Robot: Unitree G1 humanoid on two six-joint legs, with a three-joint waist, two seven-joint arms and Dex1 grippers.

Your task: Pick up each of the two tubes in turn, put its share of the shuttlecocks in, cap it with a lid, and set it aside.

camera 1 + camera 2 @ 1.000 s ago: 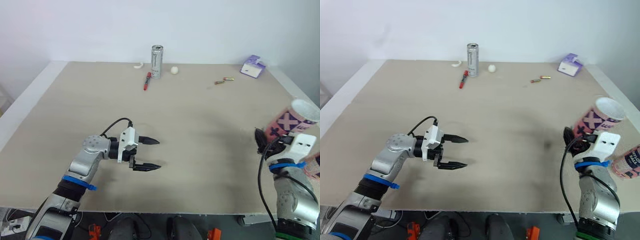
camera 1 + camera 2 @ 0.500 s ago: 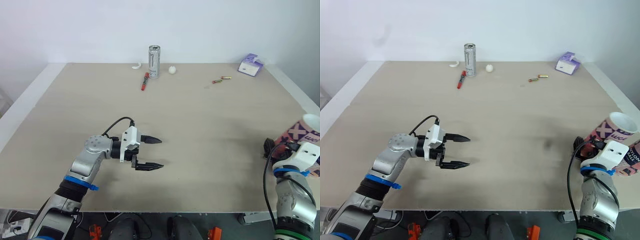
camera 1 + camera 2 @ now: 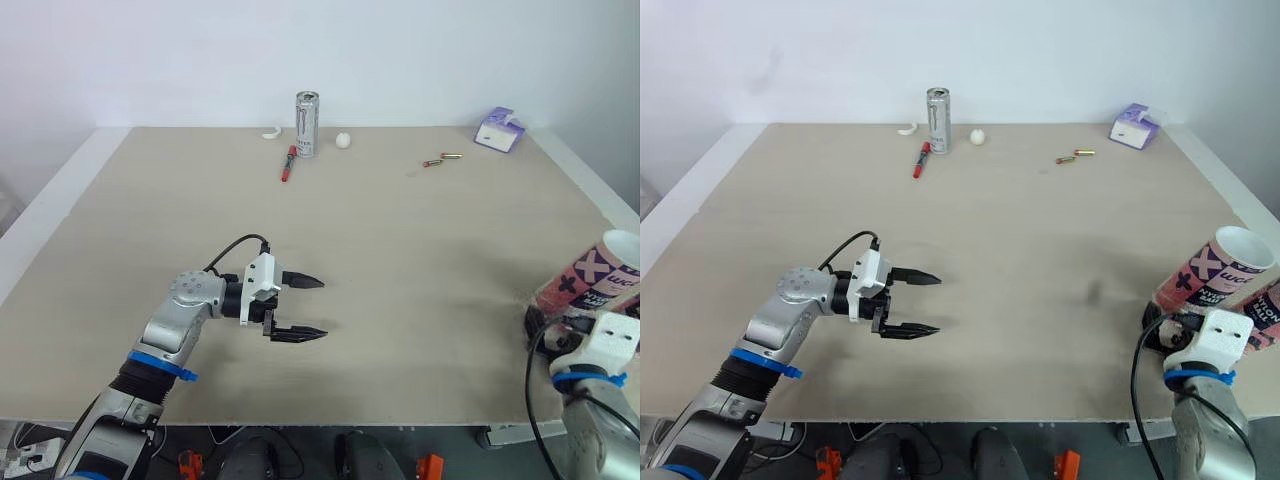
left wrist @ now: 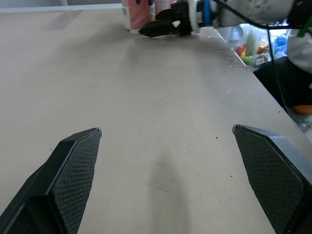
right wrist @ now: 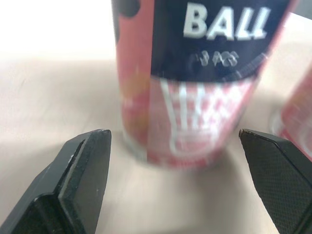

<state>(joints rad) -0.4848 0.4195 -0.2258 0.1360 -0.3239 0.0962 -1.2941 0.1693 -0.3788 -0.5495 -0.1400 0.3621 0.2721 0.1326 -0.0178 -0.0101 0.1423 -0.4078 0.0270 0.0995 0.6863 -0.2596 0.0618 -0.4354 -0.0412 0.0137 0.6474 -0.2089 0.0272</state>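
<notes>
A pink tube point(image 3: 1212, 270) with a white top stands near the table's right edge. The second pink tube point(image 3: 1265, 315) is just beyond it, at the very edge. My right gripper point(image 3: 1156, 335) is open, low, just in front of the first tube. In the right wrist view its fingers point(image 5: 83, 165) stand wide apart, short of the tube point(image 5: 190, 83) and not touching it. My left gripper point(image 3: 310, 308) hovers open over the table's front left with nothing in it. The left wrist view shows bare tabletop between its fingers point(image 4: 73, 165).
Along the far edge are a silver can point(image 3: 307, 124), a red pen point(image 3: 288, 163), a small white ball point(image 3: 343, 140), a white curved scrap point(image 3: 272, 133), two batteries point(image 3: 442, 159) and a purple box point(image 3: 500, 131). The table's right edge point(image 3: 600, 205) runs close by the tubes.
The right gripper, which held the tube tilted above the table a second ago, has set it down by the right edge, let go and drawn back. The left arm has stayed still.
</notes>
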